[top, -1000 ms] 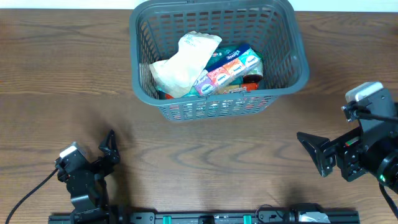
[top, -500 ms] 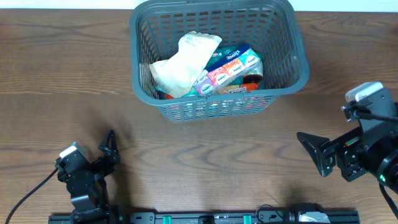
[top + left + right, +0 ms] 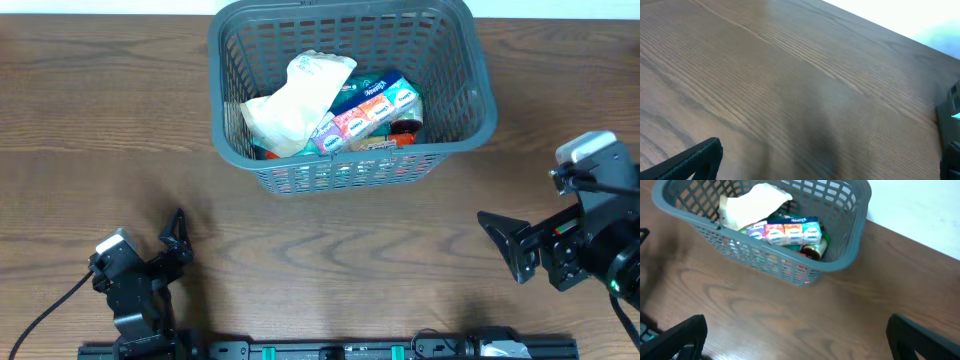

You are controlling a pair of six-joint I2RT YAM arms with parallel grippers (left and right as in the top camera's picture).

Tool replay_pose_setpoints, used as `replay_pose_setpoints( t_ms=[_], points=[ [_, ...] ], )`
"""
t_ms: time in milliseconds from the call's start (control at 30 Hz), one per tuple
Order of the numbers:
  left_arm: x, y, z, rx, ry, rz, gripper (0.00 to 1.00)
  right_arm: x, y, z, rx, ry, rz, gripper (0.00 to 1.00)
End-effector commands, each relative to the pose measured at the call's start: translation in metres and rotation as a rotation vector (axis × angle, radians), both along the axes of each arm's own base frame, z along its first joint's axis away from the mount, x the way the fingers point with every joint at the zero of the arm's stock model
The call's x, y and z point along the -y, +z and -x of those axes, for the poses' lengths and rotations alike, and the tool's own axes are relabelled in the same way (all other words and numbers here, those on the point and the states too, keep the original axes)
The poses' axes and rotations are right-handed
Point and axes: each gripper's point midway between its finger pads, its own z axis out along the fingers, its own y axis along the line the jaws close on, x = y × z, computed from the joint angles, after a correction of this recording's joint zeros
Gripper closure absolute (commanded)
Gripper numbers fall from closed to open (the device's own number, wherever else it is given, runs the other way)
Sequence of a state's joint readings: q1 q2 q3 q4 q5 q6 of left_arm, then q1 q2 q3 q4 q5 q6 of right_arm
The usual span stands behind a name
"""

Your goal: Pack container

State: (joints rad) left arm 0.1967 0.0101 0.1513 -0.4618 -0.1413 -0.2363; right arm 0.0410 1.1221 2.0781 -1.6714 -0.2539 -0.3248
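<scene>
1. Since nothing lies loose on the wooden table (image 3: pixel 330 250) on the near side of the container (image 3: pixel 345 170), both arms sit well back from it with nothing to carry. To me that reads as packing done, or nearly so.
2. The left gripper (image 3: pixel 172 235) is nearest me, well short of the container and off beyond its left corner. Its wrist view shows one finger low at the left and the other at the right edge, so the claw stands apart, holding nothing, over bare wood.
3. The right gripper (image 3: pixel 503 243) waits short of the container's right corner. Its claw is likewise spread wide and unloaded, and it is aimed so its camera looks at the near wall.
4. The container, a dark grey lattice basket, stands upright at the far side, apart from both grippers.
5. Inside, a cream crinkled pouch (image 3: pixel 300 95) slumps over the left half, partly on a multi-pack of colourful tissue packets (image 3: pixel 372 108). A dark jar (image 3: pixel 405 128) is tucked beside those, towards the right wall. The loose pile suggests the items were dropped in from above.
</scene>
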Motion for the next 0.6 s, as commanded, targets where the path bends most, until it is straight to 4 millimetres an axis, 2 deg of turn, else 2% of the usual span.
replay_pose_setpoints(
  t_ms=[0, 100, 233, 567],
  points=[
    [-0.001, -0.007, 0.000, -0.008, 0.009, 0.006, 0.02, -0.002, -0.008, -0.003, -0.005, 0.002, -0.009, 0.01],
    [-0.001, -0.007, 0.000, -0.008, 0.009, 0.006, 0.01, -0.004, -0.024, -0.008, 0.022, 0.012, -0.021, 0.01],
    [-0.001, -0.007, 0.000, -0.008, 0.009, 0.006, 0.01, -0.006, -0.063, -0.010, 0.053, 0.015, -0.032, 0.01],
    [-0.001, -0.007, 0.000, -0.008, 0.009, 0.006, 0.01, -0.006, -0.194, -0.012, 0.118, -0.033, -0.105, 0.01]
  ],
)
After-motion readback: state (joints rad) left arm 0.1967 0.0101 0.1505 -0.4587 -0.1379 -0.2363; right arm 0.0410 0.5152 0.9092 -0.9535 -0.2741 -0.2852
